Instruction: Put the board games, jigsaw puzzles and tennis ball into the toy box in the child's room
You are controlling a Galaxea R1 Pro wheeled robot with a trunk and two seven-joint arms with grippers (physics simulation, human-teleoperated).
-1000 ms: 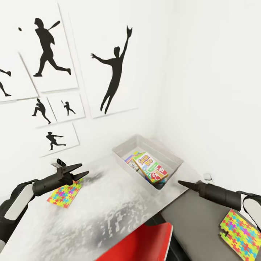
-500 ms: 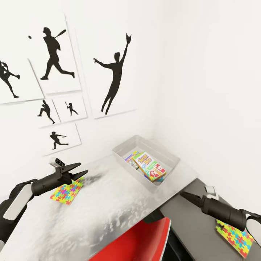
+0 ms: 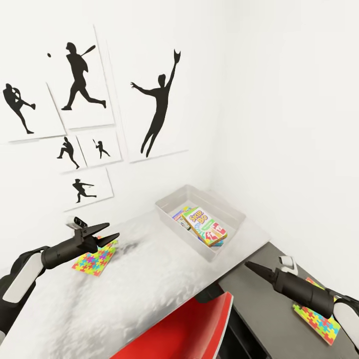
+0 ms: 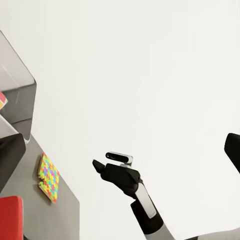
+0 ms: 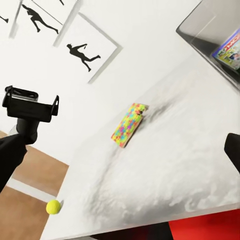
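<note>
The pale toy box [image 3: 167, 208] stands at the far corner of the table [image 3: 149, 284]. Inside it the SKIP-BO board game [image 3: 204, 227] lies on top of another board game [image 3: 178, 217], whose corner also shows in the toy box [image 5: 200, 30] in the right wrist view. One jigsaw puzzle [image 3: 94, 258] lies flat on the table under my open left gripper [image 3: 112, 236]. The other jigsaw puzzle [image 3: 316, 319] lies on the dark cabinet, just behind my open right gripper [image 3: 250, 266]. The tennis ball [image 5: 53, 206] rests near the table's left end.
A red chair [image 3: 189, 329] is tucked under the table's near edge. White walls close the corner behind the toy box, with black baseball-player prints [image 3: 159, 104] on the left wall. Wood floor [image 5: 30, 200] shows beyond the table end.
The whole picture has shifted, so the camera moved. My right gripper now sits lower, over the dark cabinet. The left gripper holds its place above the puzzle.
</note>
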